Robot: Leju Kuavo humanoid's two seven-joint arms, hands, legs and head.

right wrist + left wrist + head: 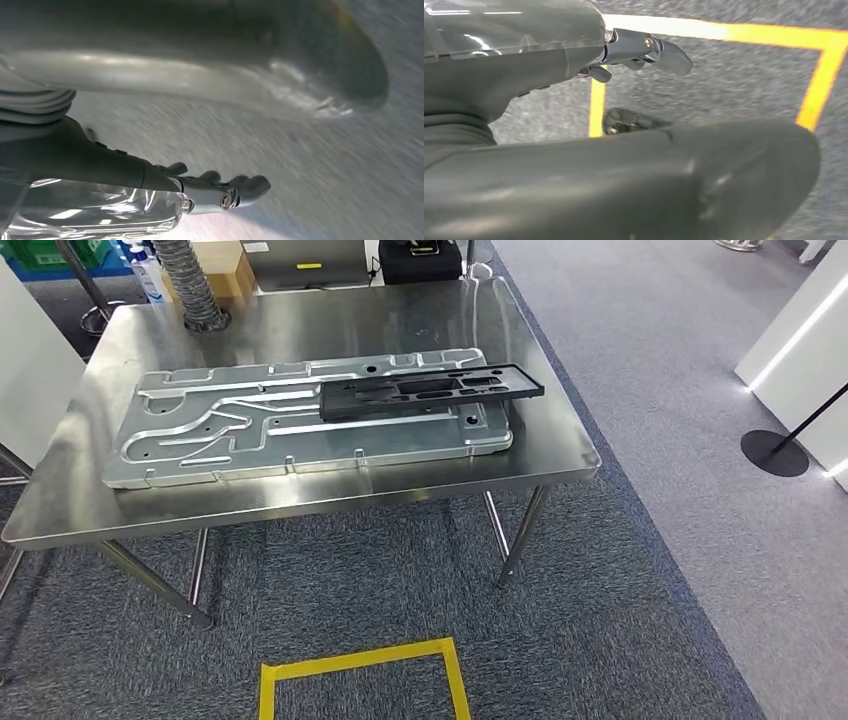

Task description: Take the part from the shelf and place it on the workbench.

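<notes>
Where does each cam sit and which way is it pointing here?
Head view: high on the body, facing forward and down at the steel workbench carrying a silver plate and black part; floor tape below.
Left wrist view: behind the left robot hand, facing down at carpet and the tape.
Right wrist view: behind the right robot hand, facing blurred carpet.
Shared: head and left wrist views both show the yellow tape; both wrist views show carpet.
</notes>
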